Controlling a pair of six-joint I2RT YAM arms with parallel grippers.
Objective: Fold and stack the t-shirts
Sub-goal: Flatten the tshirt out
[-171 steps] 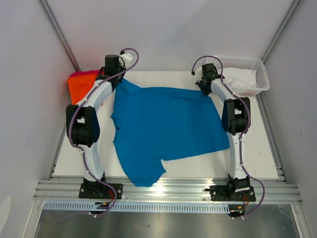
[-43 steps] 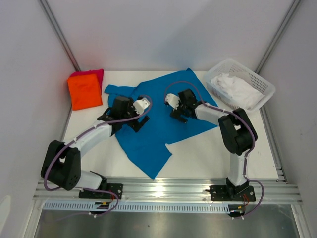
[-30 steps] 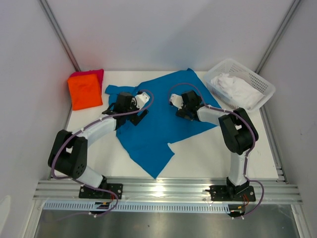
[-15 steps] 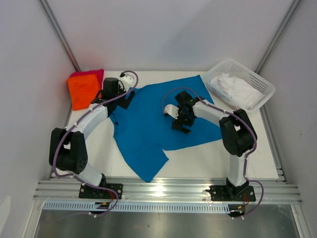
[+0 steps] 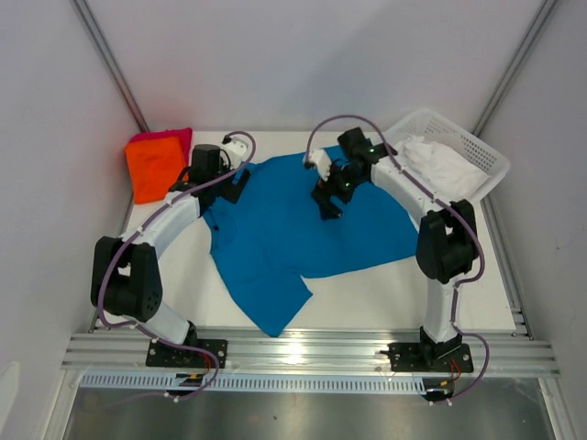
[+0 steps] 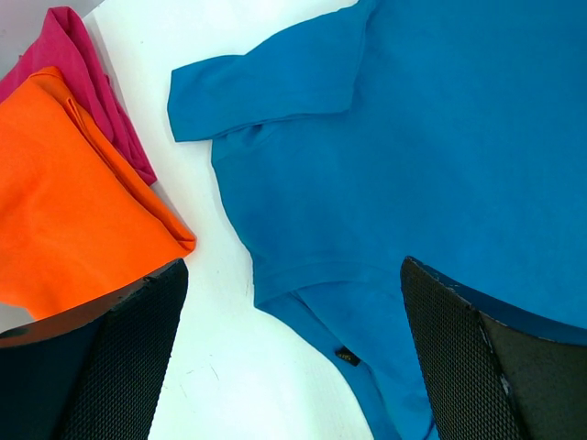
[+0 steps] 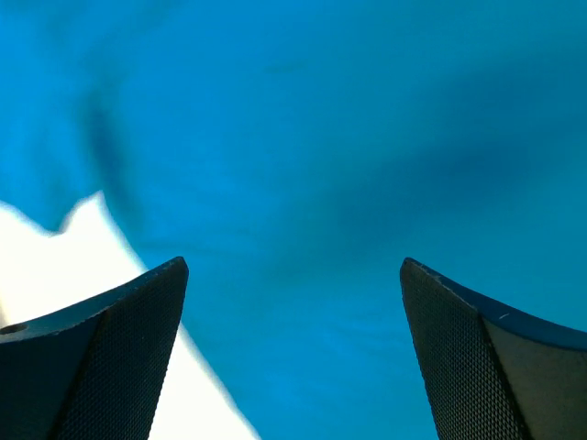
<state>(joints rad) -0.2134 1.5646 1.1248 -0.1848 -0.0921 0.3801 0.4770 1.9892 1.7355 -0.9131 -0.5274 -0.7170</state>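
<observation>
A bright blue t-shirt [image 5: 284, 229] lies spread over the middle of the table, one sleeve [image 6: 266, 87] pointing to the back left. At the back left an orange t-shirt [image 5: 156, 170] sits folded on a pinkish-red one [image 5: 171, 137]. My left gripper [image 5: 231, 186] hovers open over the blue shirt's collar edge [image 6: 275, 293], next to the orange t-shirt [image 6: 73, 220] and the pinkish-red t-shirt [image 6: 69, 55]. Over the blue shirt's upper middle my right gripper [image 5: 330, 203] is open, blue cloth [image 7: 321, 137] below it. Neither holds anything.
A white lattice basket [image 5: 492, 163] with white cloth [image 5: 445, 165] in it stands at the back right. Bare white table [image 5: 385, 293] shows in front of the blue shirt and along the left side [image 6: 220, 367]. Metal rails run along the table's near edge.
My right gripper has lifted and moved toward the back of the table over the blue shirt. The left gripper has stayed at the collar. The shirt lies about as it did half a second ago.
</observation>
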